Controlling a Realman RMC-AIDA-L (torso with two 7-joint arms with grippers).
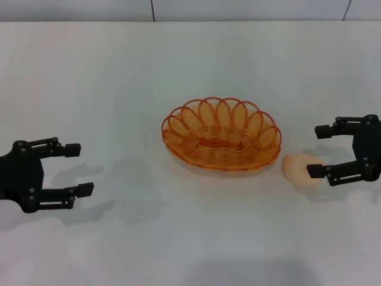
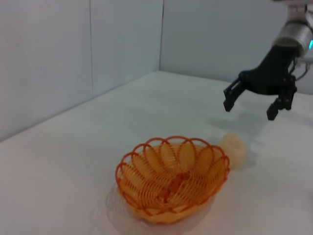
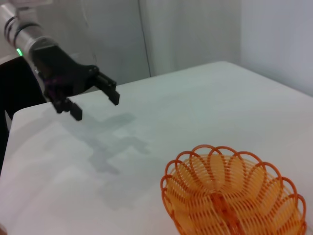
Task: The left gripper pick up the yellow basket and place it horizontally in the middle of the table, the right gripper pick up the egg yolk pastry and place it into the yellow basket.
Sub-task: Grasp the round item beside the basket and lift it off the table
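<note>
Nearest the robot's body, at the left edge of the table (image 1: 190,250): the left gripper (image 1: 80,169), fingers spread wide and holding nothing, hanging just above the white surface and well apart from the basket, a shadow pooled beneath it. Moving only slowly, by the look of things, because its share of the job appears done. A little farther out, on the right: the right gripper (image 1: 319,151), likewise wide open and empty, its lower finger (image 1: 336,173) overlapping the near edge of the egg yolk pastry (image 1: 299,167) from above; from the opposite wrist camera, clearly raised over the table with the pale bun (image 2: 233,149) lying below and in front of it, so no contact yet. Open jaws facing the pastry, apparently lined up for a descent and a gentle pinch, since a soft bun of this kind probably dents under a hard squeeze. Pastry resting on the tabletop just beside the right end of the yellow basket (image 1: 221,133), seemingly touching or nearly touching its rim; exact gap impossible to tell. Farther back, near the middle of the table: the basket itself, upright, long axis running left to right, nothing inside, ready as the drop point. Beyond that, bare tabletop and the pale wall (image 1: 250,9).
</note>
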